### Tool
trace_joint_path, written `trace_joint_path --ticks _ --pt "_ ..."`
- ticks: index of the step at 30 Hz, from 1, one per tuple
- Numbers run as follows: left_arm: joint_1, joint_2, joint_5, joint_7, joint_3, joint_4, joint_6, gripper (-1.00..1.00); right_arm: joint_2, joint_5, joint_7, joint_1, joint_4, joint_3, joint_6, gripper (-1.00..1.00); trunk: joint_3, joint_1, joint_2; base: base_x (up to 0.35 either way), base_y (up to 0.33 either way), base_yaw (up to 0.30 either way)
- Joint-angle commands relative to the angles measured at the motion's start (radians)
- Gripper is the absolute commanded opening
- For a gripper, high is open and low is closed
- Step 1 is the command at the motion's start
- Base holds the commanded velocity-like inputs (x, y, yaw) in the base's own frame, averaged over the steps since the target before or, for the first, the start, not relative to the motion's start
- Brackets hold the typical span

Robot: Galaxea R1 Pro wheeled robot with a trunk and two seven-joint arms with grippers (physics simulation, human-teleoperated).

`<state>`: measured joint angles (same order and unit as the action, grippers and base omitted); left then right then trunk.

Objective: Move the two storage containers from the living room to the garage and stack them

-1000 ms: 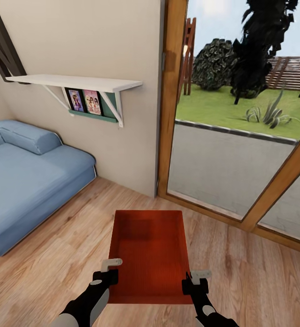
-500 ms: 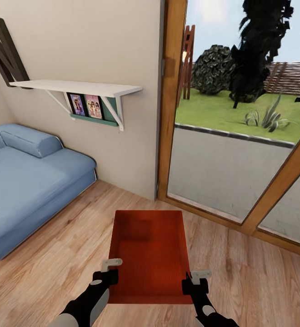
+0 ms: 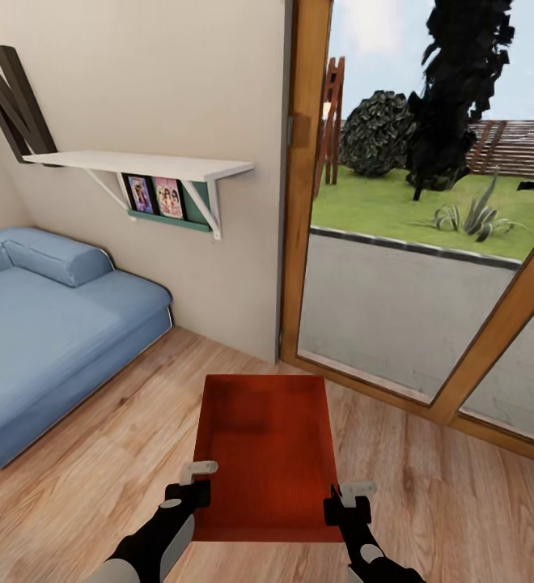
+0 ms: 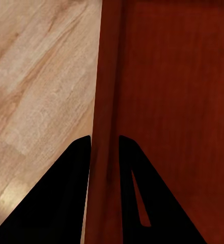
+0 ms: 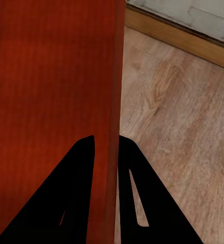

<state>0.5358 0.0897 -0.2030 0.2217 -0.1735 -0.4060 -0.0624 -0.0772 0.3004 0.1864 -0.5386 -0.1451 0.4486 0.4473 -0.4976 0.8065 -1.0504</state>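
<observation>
Standing in the living room, I see the robot holding one red-orange rectangular open-top storage container (image 3: 267, 457) in front of its trunk, above the light wood plank floor (image 3: 453, 486). The left gripper (image 3: 191, 492) is clamped on the container's left wall near the close end. In the left wrist view its two black fingers (image 4: 66, 193) stand one on each side of the thin red wall (image 4: 108, 101), one outside over the planks and one inside the box. The right gripper (image 3: 346, 508) grasps the right wall in the same way; in the right wrist view the dark fingers (image 5: 71, 193) pinch the wall edge (image 5: 116, 76) between them. The container is level, its long sides pointing away from the robot, and its inside is bare.

To the left there is a blue sofa (image 3: 48, 324) against the cream wall (image 3: 162, 81). On this wall a white shelf (image 3: 146, 165) is fixed, with small pictures (image 3: 155, 197) under it and a big dark letter (image 3: 12, 101) leaning at its left end. Ahead and to the right stands a glass door with a wooden frame (image 3: 303, 178). Through the glass I see grey pavement (image 3: 388, 291), a green lawn (image 3: 380, 194), dark bushes (image 3: 380, 121) and a fence (image 3: 526, 142).
</observation>
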Motion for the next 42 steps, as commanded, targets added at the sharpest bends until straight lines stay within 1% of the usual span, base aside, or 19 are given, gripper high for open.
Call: trace_joint_path --ticks 1,42 --pt "0.0 -0.001 0.003 0.017 0.0 -0.002 -0.007 -1.0 -0.001 -0.004 0.005 -0.001 -0.002 -0.042 0.002 -1.0 0.001 0.0 -0.001 0.0 0.0 0.0" --pt "0.0 -0.001 0.002 0.017 -0.002 0.013 -0.008 -1.0 -0.001 -0.004 0.005 -0.001 -0.002 -0.042 0.002 -1.0 0.067 0.0 -0.001 0.0 0.0 0.0"
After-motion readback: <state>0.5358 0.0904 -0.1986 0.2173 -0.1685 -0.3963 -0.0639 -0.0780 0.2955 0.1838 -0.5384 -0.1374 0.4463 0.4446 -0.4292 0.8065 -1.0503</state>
